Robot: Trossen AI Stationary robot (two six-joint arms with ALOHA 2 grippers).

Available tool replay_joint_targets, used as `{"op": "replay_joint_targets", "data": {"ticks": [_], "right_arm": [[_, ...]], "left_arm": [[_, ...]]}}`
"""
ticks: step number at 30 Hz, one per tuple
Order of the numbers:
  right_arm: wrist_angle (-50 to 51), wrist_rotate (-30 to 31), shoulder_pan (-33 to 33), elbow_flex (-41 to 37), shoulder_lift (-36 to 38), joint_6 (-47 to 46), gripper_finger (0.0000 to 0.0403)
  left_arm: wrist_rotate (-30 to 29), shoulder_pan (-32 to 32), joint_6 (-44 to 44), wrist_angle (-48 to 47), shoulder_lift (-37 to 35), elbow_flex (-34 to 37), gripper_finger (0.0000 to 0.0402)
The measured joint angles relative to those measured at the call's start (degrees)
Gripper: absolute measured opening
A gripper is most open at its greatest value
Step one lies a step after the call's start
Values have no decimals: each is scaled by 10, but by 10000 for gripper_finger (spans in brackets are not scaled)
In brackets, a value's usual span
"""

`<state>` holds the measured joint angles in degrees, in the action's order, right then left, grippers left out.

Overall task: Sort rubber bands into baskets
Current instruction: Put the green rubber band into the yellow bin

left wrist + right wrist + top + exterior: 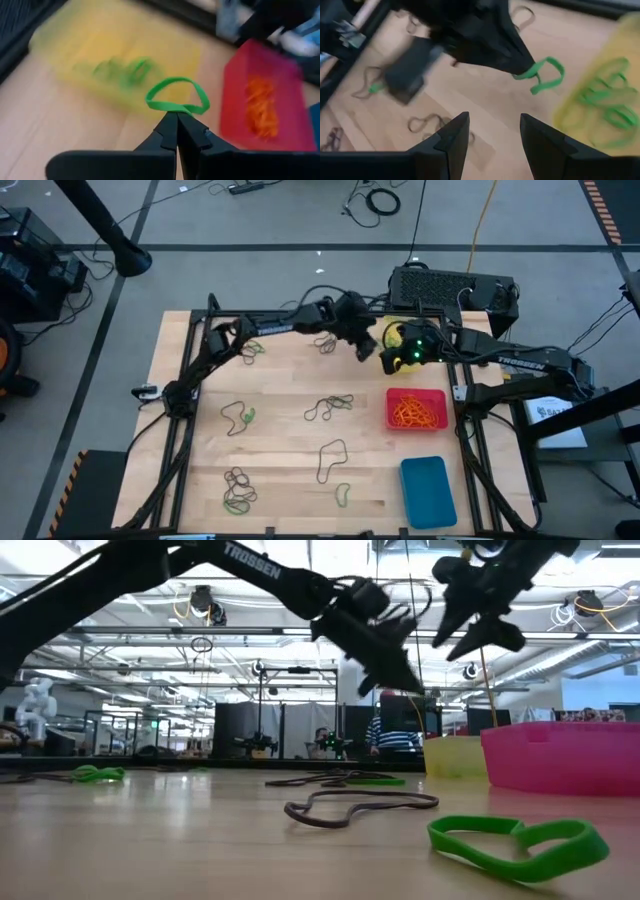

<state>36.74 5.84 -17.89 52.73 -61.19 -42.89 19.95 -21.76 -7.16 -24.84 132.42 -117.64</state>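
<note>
My left gripper [176, 116] is shut on a green rubber band [177, 97], held in the air just short of the yellow basket [115, 65], which has several green bands in it. In the high view this gripper [368, 350] is at the table's far side, left of the yellow basket [393, 333]. My right gripper [492, 135] hangs open beside it, above the table, with nothing between its fingers. The red basket [416, 409] holds orange bands. The blue basket [427, 490] stands nearer the front. Loose bands [330, 407] lie flat on the wood. My left gripper pinches the green band at one spot of its loop [175, 106], between the two fingertips. The fingers slant downward, coming from the table's left. The band is lifted clear of the table and its loop [546, 75] sticks out beyond the tips, slack.
Brown and green bands [238, 490] are scattered over the left and middle of the table; several brown bands and two green ones lie near the front edge. A black box [450, 285] stands behind the table. People show in the room beyond.
</note>
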Motion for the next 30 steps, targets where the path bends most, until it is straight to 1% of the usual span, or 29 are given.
{"op": "replay_joint_targets", "data": {"ticks": [2, 3, 7, 8, 11, 12, 16, 18, 30], "right_arm": [[27, 0, 0, 0, 14, -7, 169], [36, 2, 0, 0, 21, -10, 169], [58, 3, 0, 0, 46, -13, 169], [61, 4, 0, 0, 51, -13, 169], [66, 3, 0, 0, 64, -13, 169], [65, 2, -1, 0, 69, -13, 169], [67, 2, -1, 0, 80, -13, 169], [68, 1, -1, 0, 81, -14, 169], [69, -2, 21, 0, 86, -22, 169]], "left_arm": [[-4, 12, -1, 49, 0, 0, 2], [-15, 17, 0, 69, 0, 0, 2], [-85, 33, -5, 154, 17, -1, 2], [-96, 33, -16, 187, 26, -2, 2], [-99, 29, -76, 205, 62, -25, 2], [-93, 27, -95, 197, 77, -37, 2], [-22, 19, -193, 181, 136, -81, 1], [-3, 19, -221, 181, 155, -93, 1], [-5, 20, -224, 184, 157, -97, 1]]}}
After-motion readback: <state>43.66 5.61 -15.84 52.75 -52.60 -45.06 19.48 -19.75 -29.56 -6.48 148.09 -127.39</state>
